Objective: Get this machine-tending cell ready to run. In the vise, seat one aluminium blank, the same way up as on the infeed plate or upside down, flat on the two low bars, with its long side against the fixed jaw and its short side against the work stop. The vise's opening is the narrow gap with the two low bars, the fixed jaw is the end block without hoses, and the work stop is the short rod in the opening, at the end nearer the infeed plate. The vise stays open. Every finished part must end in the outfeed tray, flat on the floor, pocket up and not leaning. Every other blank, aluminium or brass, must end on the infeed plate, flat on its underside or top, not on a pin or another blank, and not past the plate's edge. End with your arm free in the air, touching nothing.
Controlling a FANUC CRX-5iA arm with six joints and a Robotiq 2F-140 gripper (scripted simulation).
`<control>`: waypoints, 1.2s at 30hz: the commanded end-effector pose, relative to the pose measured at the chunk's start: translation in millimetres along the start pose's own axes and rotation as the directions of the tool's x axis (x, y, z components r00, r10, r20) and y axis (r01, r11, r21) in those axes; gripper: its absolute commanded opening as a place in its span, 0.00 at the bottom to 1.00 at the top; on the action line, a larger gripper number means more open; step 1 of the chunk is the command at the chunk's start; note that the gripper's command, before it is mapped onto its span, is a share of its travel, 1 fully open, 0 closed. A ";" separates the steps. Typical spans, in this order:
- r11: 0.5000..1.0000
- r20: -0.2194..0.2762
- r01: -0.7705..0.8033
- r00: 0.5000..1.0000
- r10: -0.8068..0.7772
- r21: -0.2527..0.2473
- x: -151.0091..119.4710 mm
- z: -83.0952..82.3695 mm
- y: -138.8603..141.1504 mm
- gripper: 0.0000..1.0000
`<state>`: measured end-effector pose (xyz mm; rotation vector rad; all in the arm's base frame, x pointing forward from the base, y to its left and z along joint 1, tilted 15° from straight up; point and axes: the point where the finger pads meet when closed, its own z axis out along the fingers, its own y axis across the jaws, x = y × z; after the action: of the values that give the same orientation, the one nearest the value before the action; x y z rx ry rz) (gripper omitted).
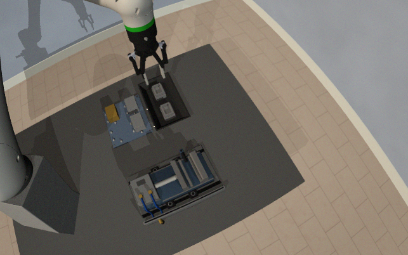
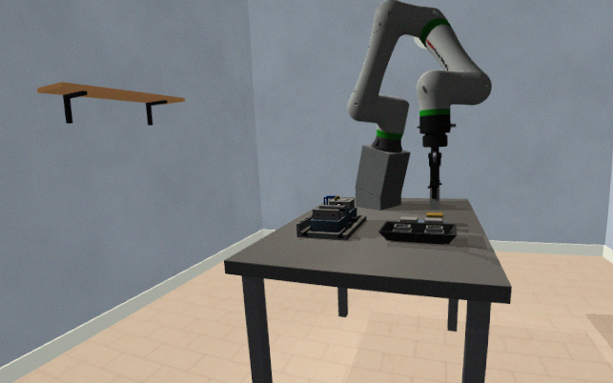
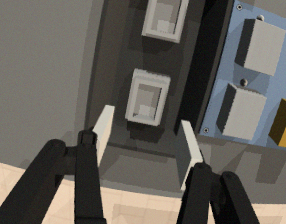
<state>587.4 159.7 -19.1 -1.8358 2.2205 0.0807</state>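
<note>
Outfeed tray: held two finished parts, beside infeed plate.
Infeed plate: bore three blanks.
Vise: well apart from both.

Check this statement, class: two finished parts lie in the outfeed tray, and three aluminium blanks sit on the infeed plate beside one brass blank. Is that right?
Not quite. The infeed plate holds two aluminium blanks, not three, beside one brass blank; the top view shows this. The two finished parts do lie in the outfeed tray.

Matt dark table; blue metal infeed plate; wooden shelf
</note>
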 end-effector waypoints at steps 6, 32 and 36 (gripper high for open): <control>1.000 0.000 0.000 1.000 0.000 0.000 -0.1 -46.0 -0.1 0.40; 1.000 0.000 0.000 1.000 0.000 0.000 -0.1 -70.4 -0.1 0.00; 1.000 0.000 0.000 1.000 0.000 0.000 -0.1 -70.4 -0.1 0.00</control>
<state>575.9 145.3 48.7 -1.8360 2.2206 0.0809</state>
